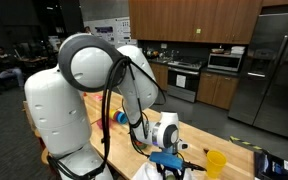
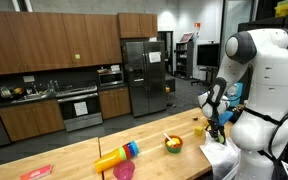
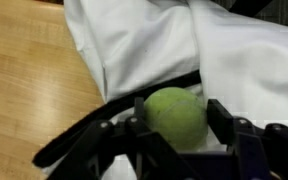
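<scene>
Green ball [image 3: 176, 115], lower centre of the wrist view, lying on white cloth [image 3: 134, 40]; your fingers [image 3: 222, 118] press both its sides. Grasping step, apparently; lifting calls for a firm, straight pull.

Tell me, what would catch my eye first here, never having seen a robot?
The big white robot arm looms large in both exterior views, bent over a wooden table in a kitchen. In the wrist view its gripper pinches a green ball from both sides, with a crumpled white cloth lying behind it.
</scene>
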Available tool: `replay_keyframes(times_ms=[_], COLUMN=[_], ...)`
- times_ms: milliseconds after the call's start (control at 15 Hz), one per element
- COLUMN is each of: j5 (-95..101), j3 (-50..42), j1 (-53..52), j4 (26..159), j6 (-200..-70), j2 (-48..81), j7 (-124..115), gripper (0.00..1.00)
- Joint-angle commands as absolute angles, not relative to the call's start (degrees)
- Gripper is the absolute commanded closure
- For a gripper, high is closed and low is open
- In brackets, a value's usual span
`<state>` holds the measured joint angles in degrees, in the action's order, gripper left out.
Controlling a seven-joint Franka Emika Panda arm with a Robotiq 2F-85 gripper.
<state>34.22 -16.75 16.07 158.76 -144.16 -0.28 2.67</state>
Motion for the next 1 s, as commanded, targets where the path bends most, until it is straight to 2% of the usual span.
replay_keyframes(times_ms=[0, 467, 933], j5=[36.94, 51.07, 56.1], j3=[-16.52, -16.75, -17.36], j1=[16.19, 16.98, 20.35], j4=[158.09, 157.65, 159.42], j6=[-144.28, -141.63, -140.0], j2=[-0.44, -7.42, -24.42], j7=[0.21, -10.93, -12.4], gripper=[0.62, 0.62, 0.62])
